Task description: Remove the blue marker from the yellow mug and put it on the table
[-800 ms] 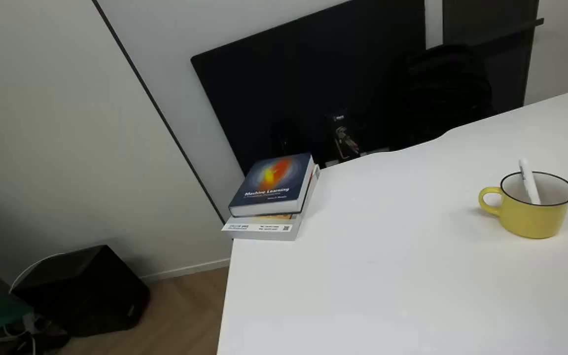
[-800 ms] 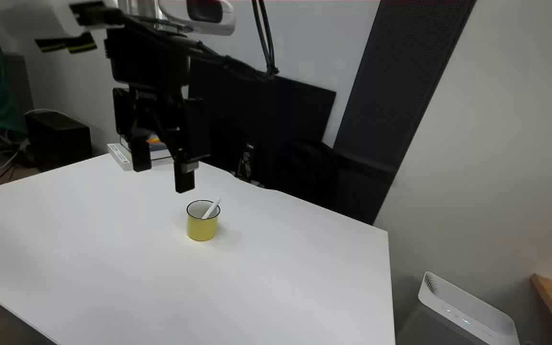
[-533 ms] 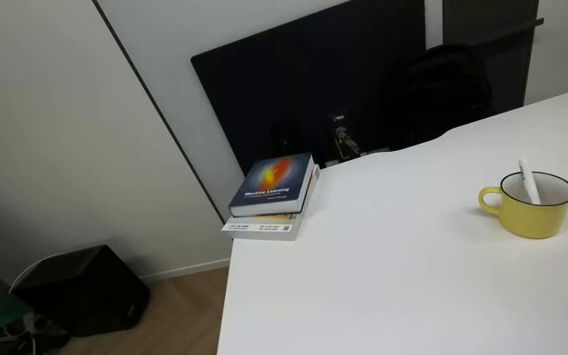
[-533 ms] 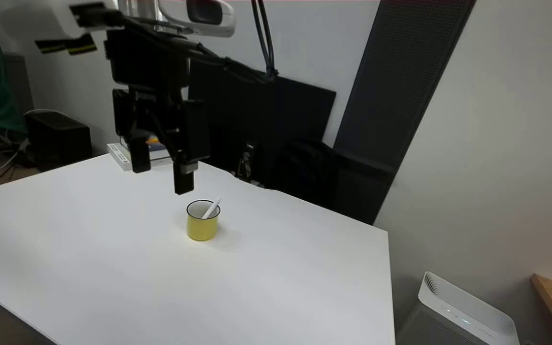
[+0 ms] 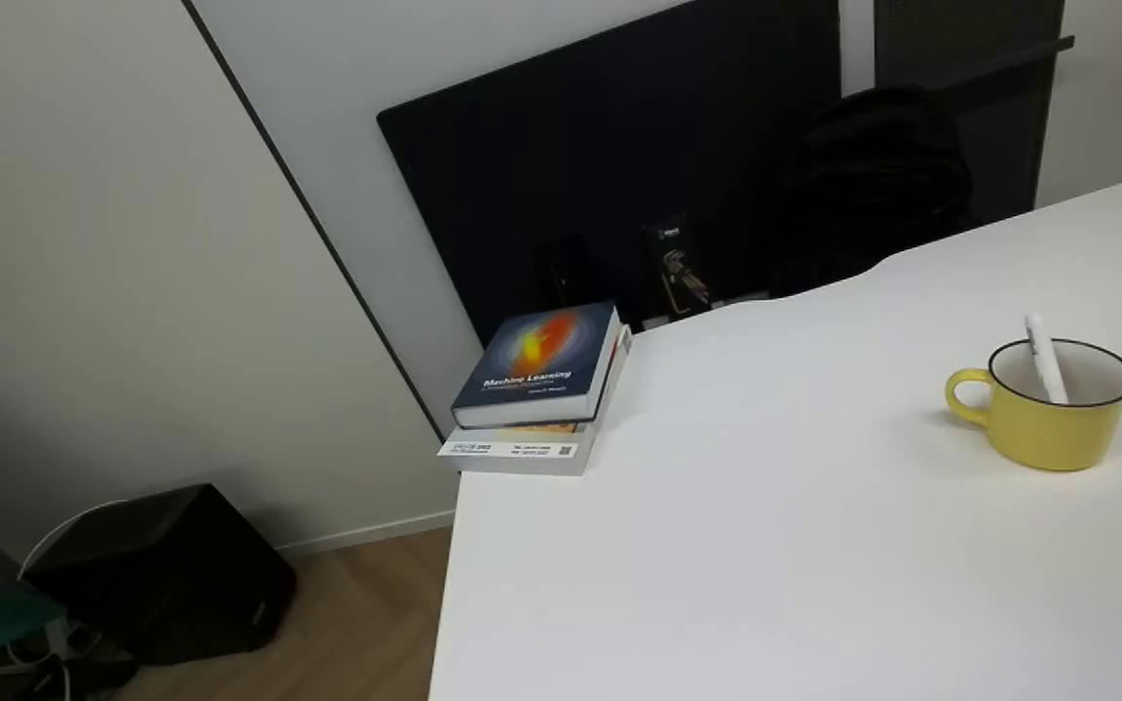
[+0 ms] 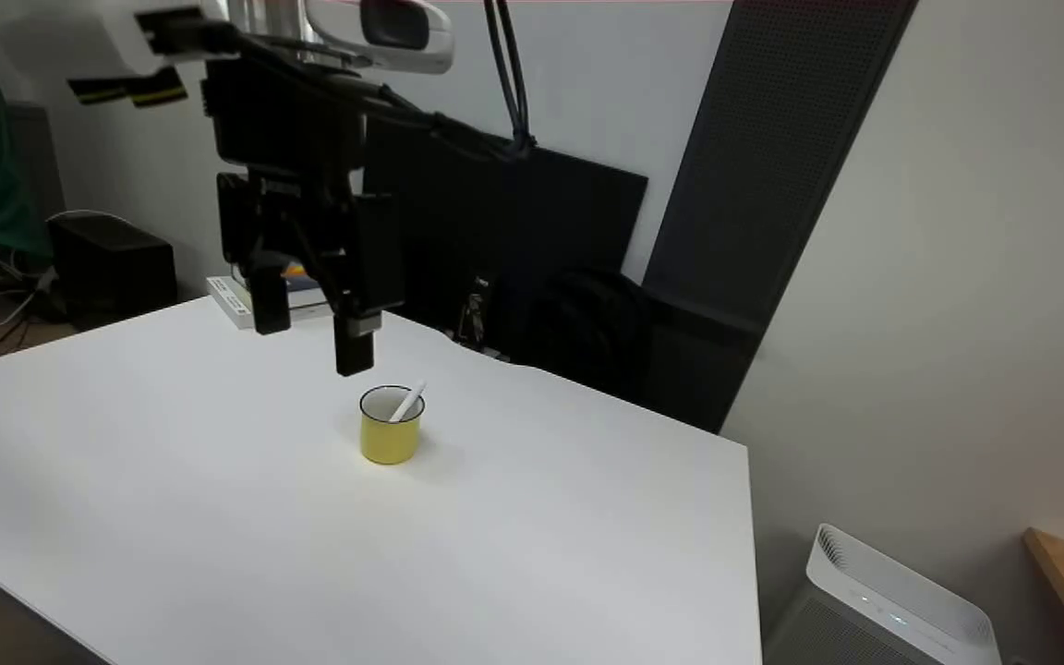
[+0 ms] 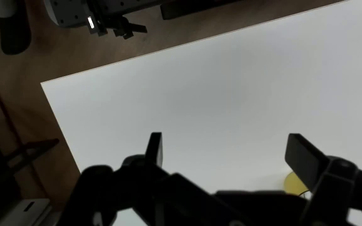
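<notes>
The marker point(image 5: 1046, 360), showing a white barrel with no blue to be made out, is standing tilted inside the yellow mug point(image 5: 1053, 433), its upper end projecting past the rim and its long axis leaning toward the back edge of the desk point(image 5: 766, 545), the edge facing the black panel point(image 5: 619, 175). The gripper point(image 6: 313, 328) is hanging above the desk, its fingers point(image 6: 354, 351) standing wide apart and gripping nothing. The governing relation is the offset: in an exterior view the mug is lying lower than the fingertips, on the side of the finger reaching lowest there, and in the wrist view it is showing partly hidden behind one finger, outside the gap. The coming move is therefore probably calling for a sideways shift until the gap is straddling the tilted barrel, then a descent. Books point(image 5: 537, 380) are occupying one corner, the mug's handle point(image 5: 951, 395) pointing toward them. Room for laying the marker down is seemingly extending between mug and book corner, and also toward the short edge beside the white appliance point(image 6: 892, 596)
</notes>
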Controlling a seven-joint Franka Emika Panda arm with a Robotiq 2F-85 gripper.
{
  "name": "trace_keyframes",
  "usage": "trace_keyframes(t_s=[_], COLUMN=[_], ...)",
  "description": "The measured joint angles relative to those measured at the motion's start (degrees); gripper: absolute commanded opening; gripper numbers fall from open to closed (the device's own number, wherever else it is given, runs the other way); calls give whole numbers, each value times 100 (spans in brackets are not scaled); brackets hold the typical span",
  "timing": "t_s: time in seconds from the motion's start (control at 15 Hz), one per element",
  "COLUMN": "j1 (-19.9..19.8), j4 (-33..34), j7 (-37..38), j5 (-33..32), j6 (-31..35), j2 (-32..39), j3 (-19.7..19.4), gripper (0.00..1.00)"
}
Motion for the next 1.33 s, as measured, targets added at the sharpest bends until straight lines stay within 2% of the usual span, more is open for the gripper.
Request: trace_keyframes(t_s=[0.27, 0.53, 0.93, 1.33], j1=[7, -2, 37, 114], j4=[101, 594, 1917, 3518], j7=[-103, -299, -745, -1181], j5=[-4, -4, 225, 604], j6=[25, 266, 449, 67], j2=[185, 1156, 3076, 4445], j3=[-26, -247, -597, -655], gripper=[100, 100, 100, 100])
